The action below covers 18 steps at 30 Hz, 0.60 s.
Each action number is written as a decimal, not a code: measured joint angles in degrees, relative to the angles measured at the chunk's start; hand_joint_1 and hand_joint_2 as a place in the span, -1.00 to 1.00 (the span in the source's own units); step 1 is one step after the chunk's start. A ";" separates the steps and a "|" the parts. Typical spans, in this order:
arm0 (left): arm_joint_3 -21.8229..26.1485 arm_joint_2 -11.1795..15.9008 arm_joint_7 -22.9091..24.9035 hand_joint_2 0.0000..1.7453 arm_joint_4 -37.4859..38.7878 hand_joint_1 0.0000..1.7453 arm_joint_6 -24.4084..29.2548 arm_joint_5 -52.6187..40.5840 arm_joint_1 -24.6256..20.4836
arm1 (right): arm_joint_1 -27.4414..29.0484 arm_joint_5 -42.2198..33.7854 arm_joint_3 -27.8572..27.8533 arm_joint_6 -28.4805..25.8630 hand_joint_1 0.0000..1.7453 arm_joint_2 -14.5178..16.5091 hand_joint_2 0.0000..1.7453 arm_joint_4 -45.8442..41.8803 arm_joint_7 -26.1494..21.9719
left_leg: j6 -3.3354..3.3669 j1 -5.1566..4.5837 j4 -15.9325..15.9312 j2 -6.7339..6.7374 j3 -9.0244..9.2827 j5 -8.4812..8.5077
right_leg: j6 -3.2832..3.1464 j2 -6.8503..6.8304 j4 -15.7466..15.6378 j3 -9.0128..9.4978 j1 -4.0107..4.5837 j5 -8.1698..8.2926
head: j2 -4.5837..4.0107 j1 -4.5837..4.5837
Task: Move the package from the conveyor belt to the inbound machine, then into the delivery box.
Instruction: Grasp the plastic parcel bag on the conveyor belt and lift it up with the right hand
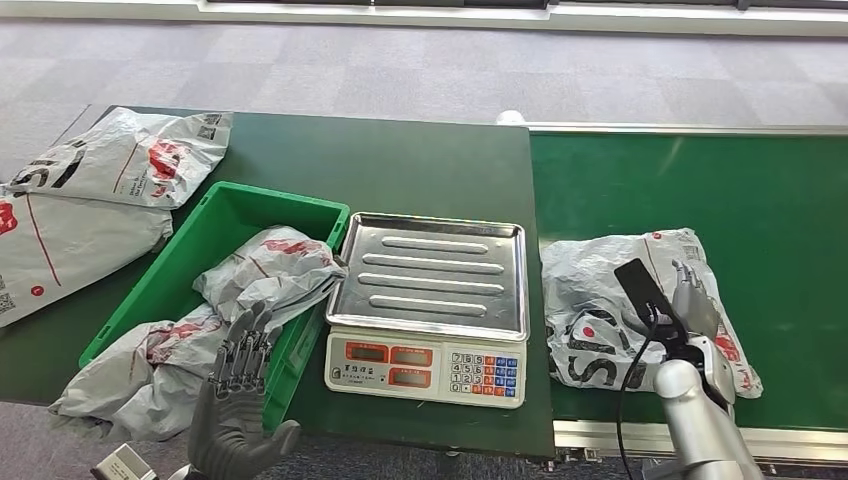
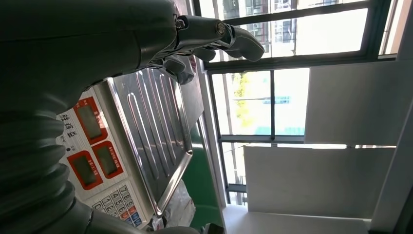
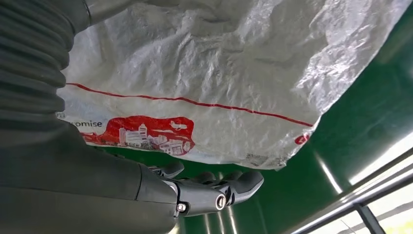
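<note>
one package (image 1: pixel 620 300) under right hand (image 1: pixel 690 300) fingers (image 3: pixel 243 183)

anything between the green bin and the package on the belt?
Head view: the scale, steel tray bare, sits between the green bin and the package on the conveyor belt.

The right hand (image 1: pixel 690 300) hides part of the package (image 1: pixel 610 310) beneath it, so any grip is unclear. The left parcels (image 1: pixel 60 235) run off the picture's edge. The scale's number keys can be read.

Package (image 3: pixel 204 78) reads "omise" beside its red picture
</note>
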 joint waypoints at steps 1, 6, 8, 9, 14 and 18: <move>-0.02 0.06 0.00 1.00 0.00 -1.00 0.00 0.01 -0.01 | -0.49 0.00 0.00 -0.04 -1.00 -0.08 1.00 1.25 -0.02 | 0.00 0.00 0.00 0.00 -0.02 0.00 | 0.00 0.01 0.00 -0.02 0.00 -0.01 | 0.00 0.00; -0.07 0.30 0.04 1.00 0.02 -1.00 0.05 0.05 -0.03 | -2.09 0.04 0.00 0.85 -1.00 -0.27 1.00 5.40 0.80 | 0.00 0.01 0.00 0.01 -0.10 -0.01 | 0.00 0.01 0.00 -0.11 -0.02 -0.02 | 0.00 0.01; -0.12 0.38 0.16 1.00 0.07 -1.00 0.24 0.10 -0.07 | -2.78 0.23 0.00 2.90 -1.00 -0.28 1.00 7.24 2.59 | 0.01 0.01 0.00 0.01 -0.11 -0.02 | 0.01 0.01 0.00 -0.11 -0.03 -0.02 | 0.00 0.00; -0.15 0.43 0.26 1.00 0.09 -1.00 0.33 0.13 -0.09 | -3.12 0.39 0.00 3.98 -1.00 -0.28 1.00 8.52 3.52 | 0.01 0.01 0.00 0.01 -0.11 -0.02 | 0.01 0.00 0.00 -0.11 -0.03 -0.02 | 0.00 0.00; -0.19 0.60 0.90 1.00 0.18 -1.00 -0.43 0.15 -0.28 | -5.10 1.51 0.00 7.55 -1.00 -0.28 1.00 16.52 6.05 | 0.01 0.00 0.01 0.01 -0.07 -0.01 | 0.01 0.00 0.00 -0.09 -0.03 -0.01 | 0.00 0.00; -0.22 0.61 1.34 1.00 0.55 -1.00 -1.84 0.11 -0.61 | -7.02 2.54 -0.03 10.28 0.14 -0.47 1.00 21.19 7.21 | 0.05 0.01 0.01 0.02 0.14 -0.06 | 0.02 0.00 -0.01 0.05 -0.02 -0.06 | 0.00 0.00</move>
